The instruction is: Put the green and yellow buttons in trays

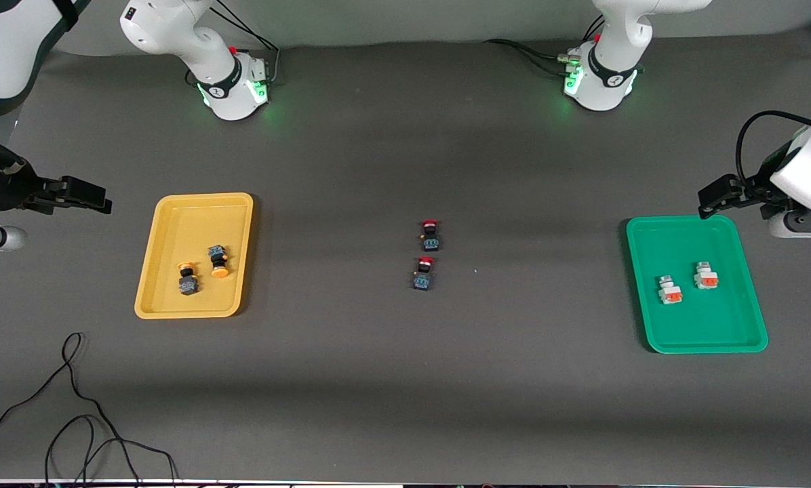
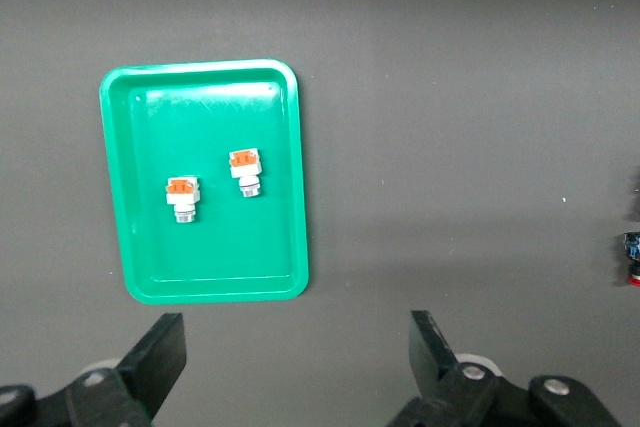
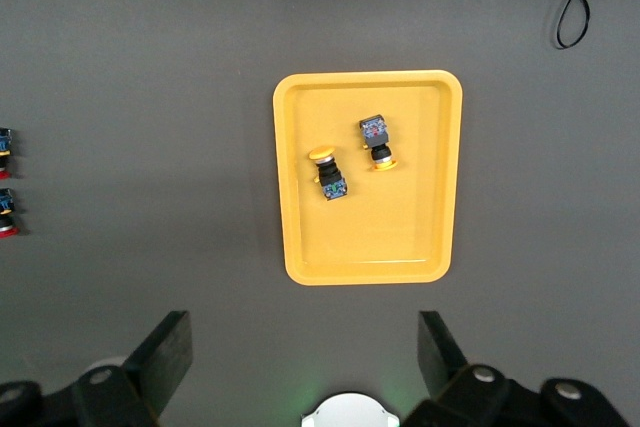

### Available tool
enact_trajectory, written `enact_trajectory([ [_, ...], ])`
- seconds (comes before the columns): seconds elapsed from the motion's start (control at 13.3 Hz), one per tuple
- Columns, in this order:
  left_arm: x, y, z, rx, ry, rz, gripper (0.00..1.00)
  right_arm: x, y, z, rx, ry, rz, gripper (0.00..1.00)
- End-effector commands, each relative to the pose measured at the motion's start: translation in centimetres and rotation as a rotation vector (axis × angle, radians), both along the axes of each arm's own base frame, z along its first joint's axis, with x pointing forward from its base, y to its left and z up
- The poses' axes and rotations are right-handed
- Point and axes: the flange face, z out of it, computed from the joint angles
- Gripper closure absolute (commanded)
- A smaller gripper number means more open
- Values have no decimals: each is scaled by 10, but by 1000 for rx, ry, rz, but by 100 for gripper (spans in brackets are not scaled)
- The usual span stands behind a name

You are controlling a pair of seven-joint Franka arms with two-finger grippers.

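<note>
The yellow tray [image 1: 195, 224] lies toward the right arm's end and holds two black-bodied buttons with orange-yellow caps [image 1: 188, 279] [image 1: 219, 262]. They also show in the right wrist view [image 3: 327, 172] [image 3: 377, 141] on that tray [image 3: 400, 232]. The green tray [image 1: 707, 325] lies toward the left arm's end and holds two white-grey buttons with orange faces [image 1: 669, 290] [image 1: 704, 276]. They also show in the left wrist view [image 2: 181, 199] [image 2: 246, 171] on that tray [image 2: 225, 242]. My left gripper [image 1: 714, 196] [image 2: 297, 332] is open and empty, raised beside the green tray. My right gripper [image 1: 87, 196] [image 3: 305, 332] is open and empty, raised beside the yellow tray.
Two black-bodied buttons with red caps [image 1: 430, 234] [image 1: 424, 273] lie at the table's middle, one nearer the front camera than the other. A black cable [image 1: 73, 407] loops along the near edge at the right arm's end. The arm bases [image 1: 232, 85] [image 1: 599, 81] stand along the table's edge farthest from the camera.
</note>
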Motion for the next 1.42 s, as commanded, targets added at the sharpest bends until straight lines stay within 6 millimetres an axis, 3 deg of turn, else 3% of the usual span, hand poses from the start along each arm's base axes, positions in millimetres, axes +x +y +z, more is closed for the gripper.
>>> enact_trajectory([
  [0.0, -4, -2, 7, -6, 1, 12, 1, -4, 4, 3, -18, 14, -16, 0],
  [0.37, -6, -2, 8, -6, 7, 12, 1, 13, -30, -2, 35, 68, -22, 0],
  [0.75, -6, -3, 8, -6, 6, 11, 1, 12, -54, -1, 59, 107, 31, 0],
  [1.12, -6, -2, 7, -6, 9, 14, 1, 2, -42, 8, 20, 94, 75, 0],
  [1.35, -6, -2, 8, -6, 9, 11, 1, -17, -39, 3, 14, 55, 103, 0],
])
